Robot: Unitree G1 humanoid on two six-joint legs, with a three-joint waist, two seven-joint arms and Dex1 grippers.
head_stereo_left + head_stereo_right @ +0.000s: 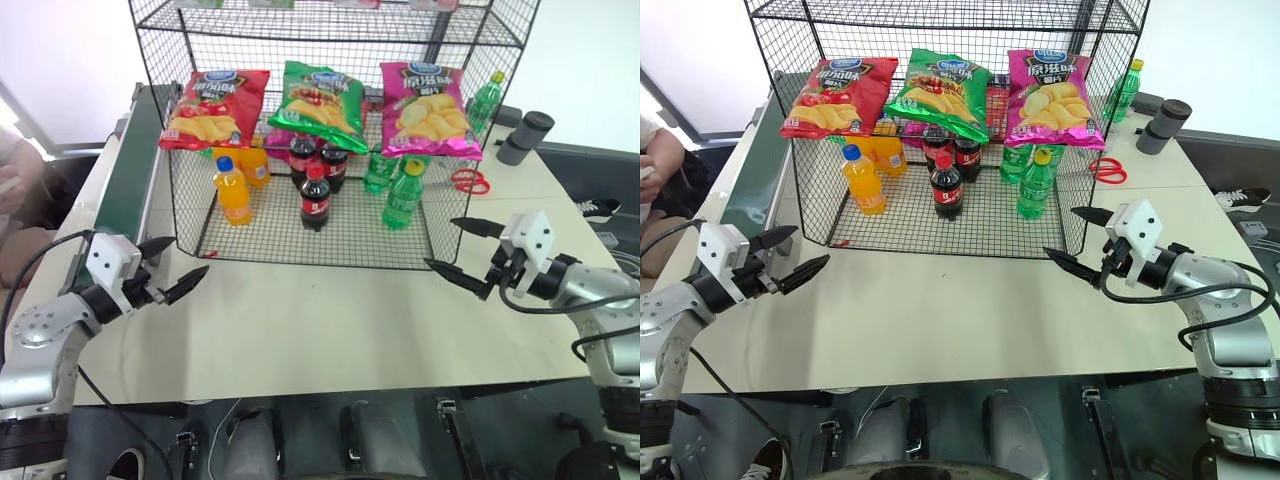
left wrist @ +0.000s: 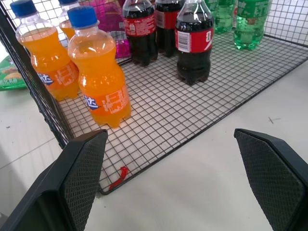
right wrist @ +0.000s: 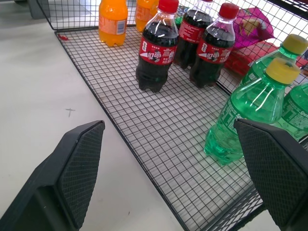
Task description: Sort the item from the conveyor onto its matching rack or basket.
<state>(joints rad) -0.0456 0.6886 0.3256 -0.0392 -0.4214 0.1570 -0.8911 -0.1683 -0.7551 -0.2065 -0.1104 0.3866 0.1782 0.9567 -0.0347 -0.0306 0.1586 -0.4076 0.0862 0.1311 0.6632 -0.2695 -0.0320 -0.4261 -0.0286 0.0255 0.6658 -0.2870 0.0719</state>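
Observation:
The green crisps bag [image 1: 318,103] lies on the sloped shelf of the tall black wire rack [image 1: 160,60], between a red bag and a pink bag. The dark green conveyor [image 1: 130,180] runs along the table's left side, and its visible stretch is bare. My left gripper [image 1: 186,258] hovers open and empty over the table near the pen's front left corner. My right gripper [image 1: 440,243] hovers open and empty off the pen's front right corner. Both point inward at the pen, apart from it.
The red crisps bag [image 1: 215,108] and pink crisps bag [image 1: 428,110] flank the green one. Below, a low wire pen [image 1: 300,255] holds orange, cola [image 1: 316,199] and green bottles. Red scissors [image 1: 468,180], a grey cylinder [image 1: 524,137] and a green bottle stand at the back right. A person sits at the far left.

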